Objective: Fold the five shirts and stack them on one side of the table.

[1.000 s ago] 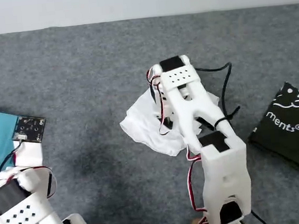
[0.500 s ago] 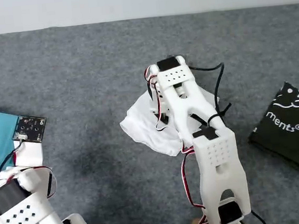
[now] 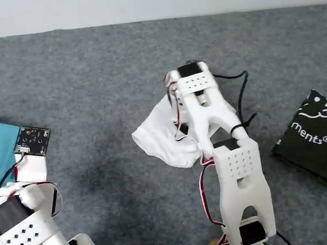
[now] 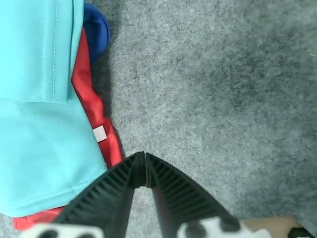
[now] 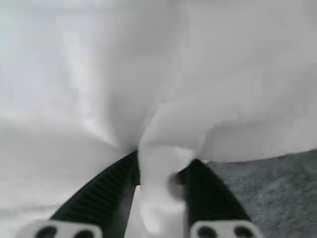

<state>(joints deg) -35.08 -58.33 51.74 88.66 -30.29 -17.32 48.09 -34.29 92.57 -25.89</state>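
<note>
Right hand pinches the crumpled white shirt.

White perforated arms, black ribbed fingers; red, black cables

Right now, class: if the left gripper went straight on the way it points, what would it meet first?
Probably the bare grey table, just beside the red shirt. The shut left gripper points past that shirt's edge, though depth is hard to judge.
</note>
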